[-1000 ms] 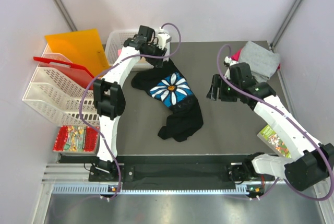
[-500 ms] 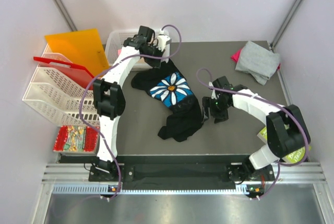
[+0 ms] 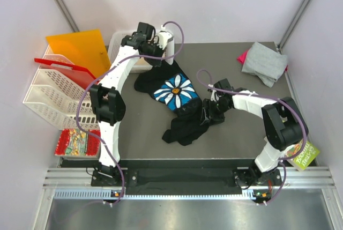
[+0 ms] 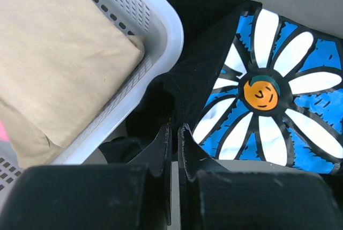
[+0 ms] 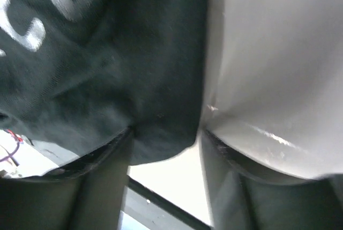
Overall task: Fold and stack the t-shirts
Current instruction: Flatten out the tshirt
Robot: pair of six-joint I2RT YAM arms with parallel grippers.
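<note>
Two grippers are on the black t-shirt (image 3: 187, 125), which lies crumpled about the middle of the tabletop (image 3: 214, 58), a little toward the left edge. The left gripper (image 3: 154, 61) is at the shirt's far end, just beside the white basket (image 3: 119, 41). Its fingers are almost together and seem to pinch a raised fold of the black cloth. The right gripper (image 3: 208, 113) is at the shirt's right border, with its fingers apart and black cloth between them, not yet clamped.

The step in hand, as I judge it, is to spread the shirt flat before any fold. To do it well, the right gripper should close on the border only, not on a thick bunch. Then both grippers should draw away from each other, low over the tabletop, until the wrinkles go out.

The shirt's long axis runs diagonally, from the far left corner toward the middle of the near edge. The daisy print (image 3: 176, 90) faces up. I cannot tell which end is the collar.
</note>
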